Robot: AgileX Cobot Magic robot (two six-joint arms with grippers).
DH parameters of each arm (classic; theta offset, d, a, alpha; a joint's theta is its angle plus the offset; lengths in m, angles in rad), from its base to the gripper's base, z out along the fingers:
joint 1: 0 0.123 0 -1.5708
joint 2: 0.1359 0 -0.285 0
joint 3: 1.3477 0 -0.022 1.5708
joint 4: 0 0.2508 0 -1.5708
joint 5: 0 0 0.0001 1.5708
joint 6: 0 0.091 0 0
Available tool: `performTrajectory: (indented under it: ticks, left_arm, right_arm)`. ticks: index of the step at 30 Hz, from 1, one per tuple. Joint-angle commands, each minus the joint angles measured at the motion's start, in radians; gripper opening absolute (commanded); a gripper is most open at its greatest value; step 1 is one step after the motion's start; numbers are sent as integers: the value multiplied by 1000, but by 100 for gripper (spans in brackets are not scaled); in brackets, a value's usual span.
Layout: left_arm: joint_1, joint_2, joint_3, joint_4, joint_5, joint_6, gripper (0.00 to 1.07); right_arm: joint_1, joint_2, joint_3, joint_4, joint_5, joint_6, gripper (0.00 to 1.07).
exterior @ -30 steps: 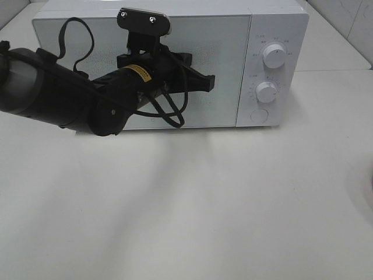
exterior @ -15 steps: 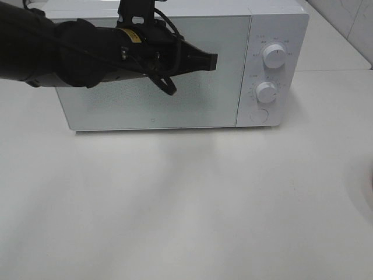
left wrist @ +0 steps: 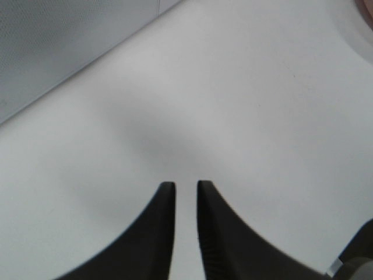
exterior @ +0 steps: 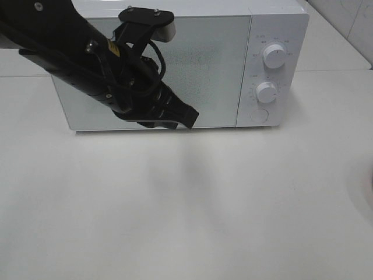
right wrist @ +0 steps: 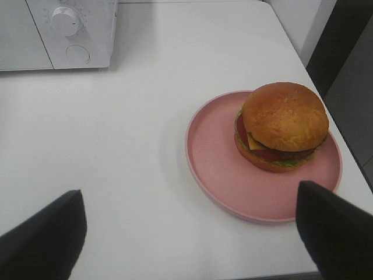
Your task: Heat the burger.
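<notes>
The burger (right wrist: 284,125), with a glossy brown bun, sits on a round pink plate (right wrist: 227,181) near the table's right edge, seen only in the right wrist view. My right gripper (right wrist: 189,233) hovers short of the plate, open wide and empty. The white microwave (exterior: 175,64) stands at the back with its door closed. My left gripper (exterior: 187,119) points down toward the table just in front of the door's lower edge. In the left wrist view the left gripper (left wrist: 183,188) has its fingers only a narrow crack apart, with nothing between them.
Two dials (exterior: 274,56) and a round button (exterior: 259,115) sit on the microwave's right panel. The left arm (exterior: 70,52) covers much of the door's left half. White tabletop (exterior: 192,204) stretches in front. The table edge runs just right of the plate.
The left arm swung from across the upper door down to the door's lower edge, gripper now angled at the table. Its fingers have parted slightly. The right gripper's state is unchanged.
</notes>
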Motion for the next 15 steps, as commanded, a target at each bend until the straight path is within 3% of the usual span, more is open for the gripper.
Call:
performTrajectory:
  ticks: [1,2,3,4,5,7,15]
  left_arm:
    - [-5,-23,-6,22,87,-116,77]
    - [-5,-23,-6,22,87,-116,77]
    - [-5,-23,-6,43,100,-149,92]
    - [-5,-23,-6,89,118,-208,101]
    - [-5,-23,-6,89,118,-208,101]
    - [-5,-23,-6,117,149,-259,101]
    - [56,-27,-6,106,352,-259,101]
  right_arm:
    - [-5,-26,-1,-2,-7,5,94]
    - [-5,-26,-1,-2,-7,5,94]
    - [-5,-26,-1,-2,-7,5,94]
    - [-5,-26,-1,-2,-7,5,94]
    - [-5,-26,-1,-2,-7,5,94]
    - [-5,-26,-1,-2,-7,5,94]
    - [-5,-26,-1,-2,-7,5,94]
